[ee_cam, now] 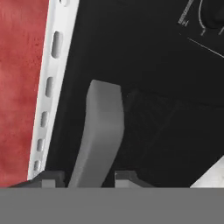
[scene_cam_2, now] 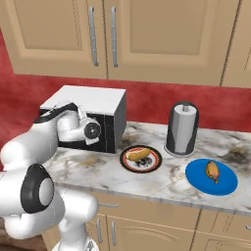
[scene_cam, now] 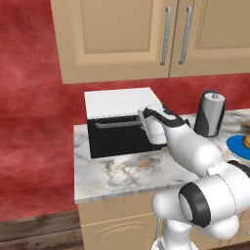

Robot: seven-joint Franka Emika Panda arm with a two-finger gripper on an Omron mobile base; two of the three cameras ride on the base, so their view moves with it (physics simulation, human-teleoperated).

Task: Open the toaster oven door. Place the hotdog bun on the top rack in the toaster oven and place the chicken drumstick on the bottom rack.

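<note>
Both tool (ee_cam: 89, 177) tips astride door handle (ee_cam: 103, 127)

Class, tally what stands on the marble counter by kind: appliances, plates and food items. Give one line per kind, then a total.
Appliances: 1, the toaster oven
Plates: 2, the dark plate and the blue plate
Food items: 2, the hotdog bun and the chicken drumstick
Total: 5

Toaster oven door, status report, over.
Hand shut on the door handle. Toaster oven door not yet open. Nothing blocking it.
</note>
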